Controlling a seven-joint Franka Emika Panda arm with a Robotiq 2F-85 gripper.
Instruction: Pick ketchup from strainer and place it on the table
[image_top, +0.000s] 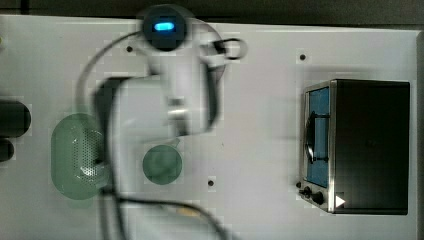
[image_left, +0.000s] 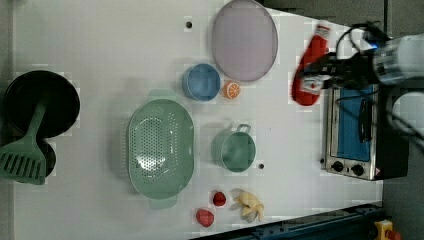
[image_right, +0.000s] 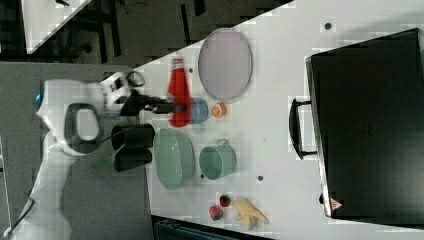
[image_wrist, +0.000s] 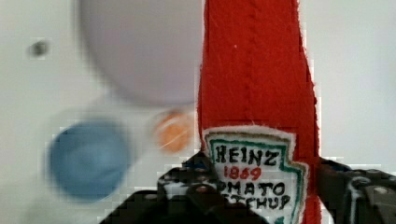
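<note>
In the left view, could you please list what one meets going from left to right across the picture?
Green spatula → strainer → blue bowl → teal mug → ketchup held in the end effector → toaster oven.

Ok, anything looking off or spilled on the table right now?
Nothing spilled or damaged. The ketchup is out of the strainer, held in the gripper above the table. The strainer is empty.

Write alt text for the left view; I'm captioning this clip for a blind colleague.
The gripper holds the red ketchup in the air above the white table, near a toaster oven at the left view's right. The pale green strainer sits empty at centre, beside a teal mug and a blue bowl.
</note>
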